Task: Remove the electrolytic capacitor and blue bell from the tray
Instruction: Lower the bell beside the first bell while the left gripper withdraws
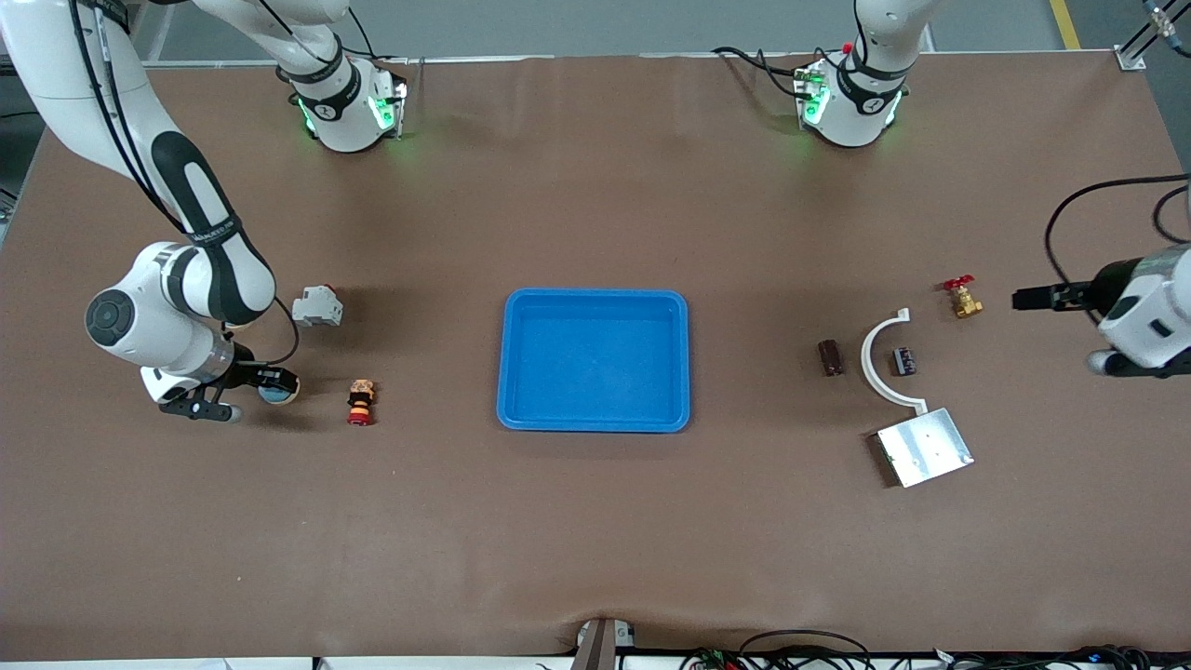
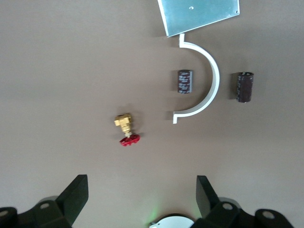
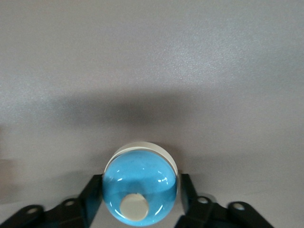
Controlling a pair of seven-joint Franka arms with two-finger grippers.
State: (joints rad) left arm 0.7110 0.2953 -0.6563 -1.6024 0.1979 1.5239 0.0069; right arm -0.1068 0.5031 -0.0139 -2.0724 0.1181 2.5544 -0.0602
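The brown worktop (image 1: 595, 540) is the biggest thing here, and the blue tray (image 1: 594, 414) sits in the middle of it with nothing inside; so I think both things are already out and the job is almost done. The right arm reaches down near the right arm's end of the worktop, and the right tool (image 1: 244, 389) is low there around the blue bell (image 3: 140, 190); a finger (image 3: 92, 194) stands on each side of the bell, and I cannot tell if they squeeze it or have just let go; the bell looks to sit on the worktop, well apart from the tray, likely because this is its drop spot. The left arm waits at the left arm's end; the left tool (image 2: 142, 197) is wide and holds nothing, up over bare worktop. The silver plate (image 1: 924, 448) lies near that end, with a white curved clip (image 1: 875, 358) touching its corner. Two dark capacitors lie there too; one capacitor (image 1: 830, 357) is just outside the clip's curve on the tray side, and a smaller capacitor (image 1: 904, 361) rests inside the curve; I cannot tell which one came from the tray. A little brass valve (image 1: 963, 298) is near them, closer to the robots' edge.
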